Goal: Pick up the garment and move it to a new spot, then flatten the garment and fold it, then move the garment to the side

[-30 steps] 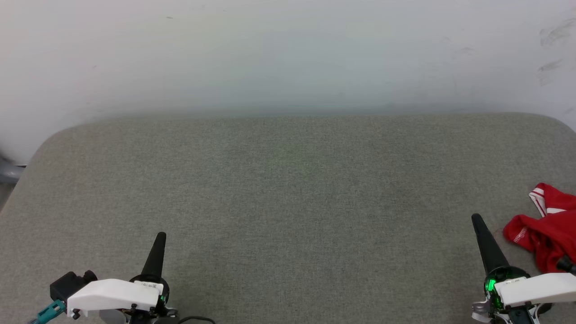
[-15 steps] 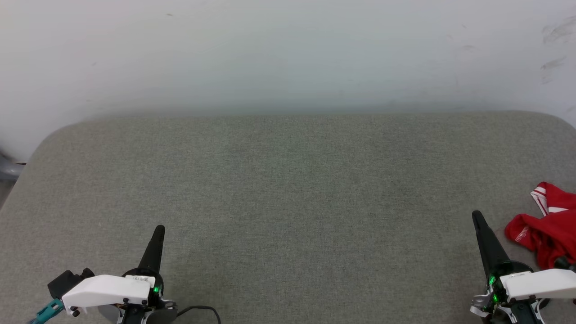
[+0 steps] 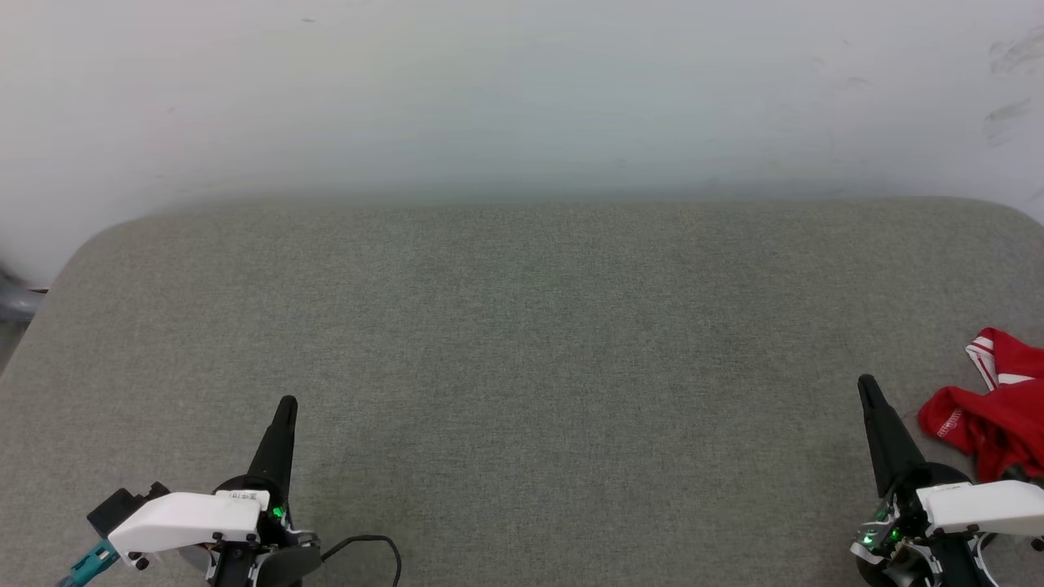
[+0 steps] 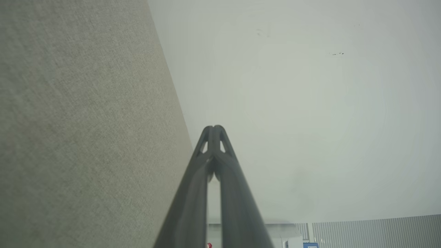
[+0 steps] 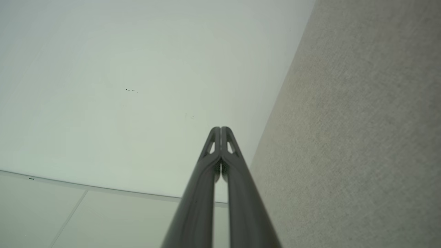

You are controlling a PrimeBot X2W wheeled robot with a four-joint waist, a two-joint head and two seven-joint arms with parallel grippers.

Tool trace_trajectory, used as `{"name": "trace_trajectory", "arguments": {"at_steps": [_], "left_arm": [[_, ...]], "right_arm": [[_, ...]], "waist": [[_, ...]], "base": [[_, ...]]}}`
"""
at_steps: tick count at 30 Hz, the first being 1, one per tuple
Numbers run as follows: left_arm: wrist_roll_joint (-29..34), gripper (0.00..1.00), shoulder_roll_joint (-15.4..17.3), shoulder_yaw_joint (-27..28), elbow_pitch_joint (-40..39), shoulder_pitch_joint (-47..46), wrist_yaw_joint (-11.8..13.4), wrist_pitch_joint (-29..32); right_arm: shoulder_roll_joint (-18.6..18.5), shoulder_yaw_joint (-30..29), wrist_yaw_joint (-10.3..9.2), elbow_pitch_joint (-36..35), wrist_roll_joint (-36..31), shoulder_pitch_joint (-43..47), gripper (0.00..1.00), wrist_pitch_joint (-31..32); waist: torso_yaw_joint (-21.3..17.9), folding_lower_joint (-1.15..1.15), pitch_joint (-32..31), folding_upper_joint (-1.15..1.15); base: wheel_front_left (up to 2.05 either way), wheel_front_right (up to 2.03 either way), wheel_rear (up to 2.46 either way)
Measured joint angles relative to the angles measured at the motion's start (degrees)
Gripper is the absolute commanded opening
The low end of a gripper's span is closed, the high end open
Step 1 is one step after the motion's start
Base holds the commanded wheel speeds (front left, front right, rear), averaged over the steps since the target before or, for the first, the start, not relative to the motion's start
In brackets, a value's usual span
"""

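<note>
Head view, 7 o'clock: my left pincer (image 3: pixel 286 406) sits low over the grey surface (image 3: pixel 522 342), its two dark fingers pressed together with nothing between them. A black cable (image 3: pixel 379 545) loops beside its base. The white wall (image 3: pixel 522 98) runs across 12 o'clock, behind the far edge of the surface. At 5 o'clock the right pincer (image 3: pixel 867 385) is likewise closed tight and empty, its tip leaning toward 11 o'clock. The garment (image 3: pixel 991 416) lies crumpled on the surface at 4 o'clock, at the frame's right edge, red with white striped trim. It is just beside the right pincer's fingers but apart from them. Its lower fold may touch that arm's white casing, though I can't be sure.
</note>
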Motion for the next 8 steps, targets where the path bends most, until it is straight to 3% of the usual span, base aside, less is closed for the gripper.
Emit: {"name": "trace_trajectory", "arguments": {"at_steps": [8], "left_arm": [[-2.87, 0.00, -0.38, 0.78, 0.30, -0.60, -0.49, 0.87]], "right_arm": [[0.02, -0.18, 0.00, 1.16, 3.15, -1.04, 0.00, 0.26]], "waist": [[0.06, 0.00, 0.24, 0.00]], "base": [[0.00, 0.00, 0.00]]}}
